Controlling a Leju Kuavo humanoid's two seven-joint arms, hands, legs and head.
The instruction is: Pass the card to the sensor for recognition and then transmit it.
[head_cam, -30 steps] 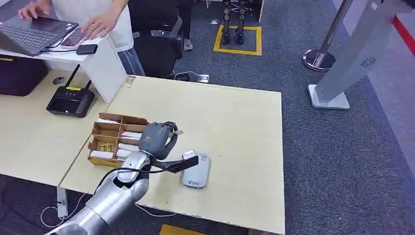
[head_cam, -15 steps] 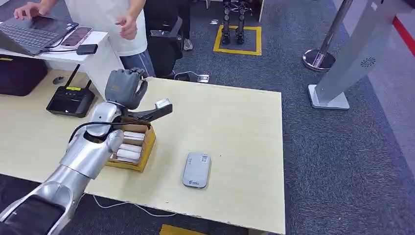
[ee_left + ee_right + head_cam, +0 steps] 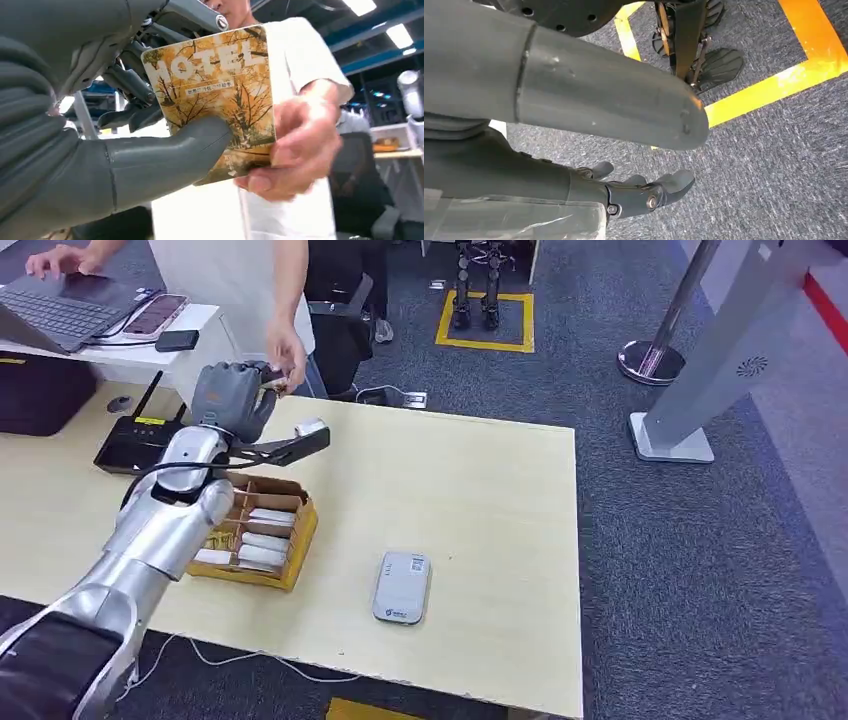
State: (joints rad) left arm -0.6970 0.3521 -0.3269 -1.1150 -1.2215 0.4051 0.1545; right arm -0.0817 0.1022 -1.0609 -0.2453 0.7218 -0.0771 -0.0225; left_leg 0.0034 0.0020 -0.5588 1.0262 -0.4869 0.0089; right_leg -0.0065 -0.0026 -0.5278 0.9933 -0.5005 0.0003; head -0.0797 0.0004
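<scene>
handover stage, i'd judge: left hand raised past the table's far edge, thumb pinching the card vs the fingers. person's hand grips its other edge. keep yr arm steady, loosen thumb only once they've got it. right hand hangs, fingers extended, empty.

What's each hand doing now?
Left hand: holding the card, a person's hand also on it.
Right hand: open, holding nothing.

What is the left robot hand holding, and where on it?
The hotel card, pinched near its lower middle by the left robot hand; a person's hand grips the opposite edge.
</scene>
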